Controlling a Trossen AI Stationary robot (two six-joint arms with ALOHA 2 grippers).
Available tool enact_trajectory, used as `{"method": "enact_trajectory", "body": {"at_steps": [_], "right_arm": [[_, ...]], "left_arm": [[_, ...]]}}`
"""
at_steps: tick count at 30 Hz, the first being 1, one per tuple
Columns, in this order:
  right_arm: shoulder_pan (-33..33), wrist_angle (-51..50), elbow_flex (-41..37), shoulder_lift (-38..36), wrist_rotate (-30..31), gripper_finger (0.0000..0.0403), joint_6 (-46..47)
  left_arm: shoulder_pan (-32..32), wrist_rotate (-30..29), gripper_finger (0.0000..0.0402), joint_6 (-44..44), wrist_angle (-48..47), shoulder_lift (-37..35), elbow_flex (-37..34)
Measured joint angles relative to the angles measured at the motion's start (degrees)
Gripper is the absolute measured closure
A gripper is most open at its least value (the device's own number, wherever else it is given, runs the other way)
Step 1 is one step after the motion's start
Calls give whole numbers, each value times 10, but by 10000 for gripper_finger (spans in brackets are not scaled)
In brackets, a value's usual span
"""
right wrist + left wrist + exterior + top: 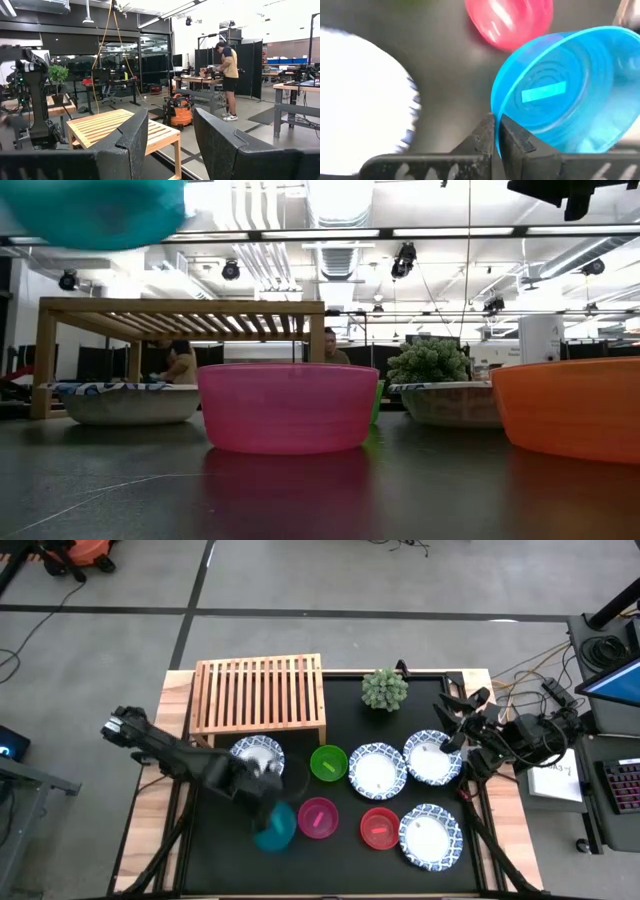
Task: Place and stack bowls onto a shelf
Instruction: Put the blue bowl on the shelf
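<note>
On the mat's far-left corner stands the shelf (259, 691), its slatted top bare; no bowl is up there yet. Four white bowls lie on the mat, one (258, 753) just in front of the shelf, three to the right. Smaller bowls sit between them: green (328, 762), pink (318, 817) and red (380, 828). The left gripper (262, 783) has its jaws clamped on the rim of the teal bowl (276, 828), which hangs tilted, clear of the mat, beside the pink one. The right gripper (447, 705) waits at the table's right side, jaws apart. I judge the first carry is in hand; next the teal bowl must travel over the white bowl to the shelf and be levelled before release.
</note>
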Motion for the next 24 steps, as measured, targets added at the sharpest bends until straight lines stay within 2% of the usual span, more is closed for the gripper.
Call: {"method": "enact_trajectory", "body": {"at_steps": [6, 8, 12, 16, 19, 24], "right_arm": [[0, 0, 0, 0, 0, 255, 0], [0, 0, 0, 0, 0, 255, 3], [0, 0, 0, 0, 0, 255, 5], [0, 0, 0, 0, 0, 255, 5], [0, 0, 0, 0, 0, 255, 5], [0, 0, 0, 0, 0, 255, 5]], "left_arm": [[95, -166, 401, 45, -202, 0, 153], [142, -210, 401, 60, -218, -6, 192], [255, -206, 401, 138, -166, -45, 212], [386, -217, 402, 161, -179, -64, 205], [480, -200, 402, 178, -203, -74, 191], [598, -180, 402, 210, -202, -75, 153]]}}
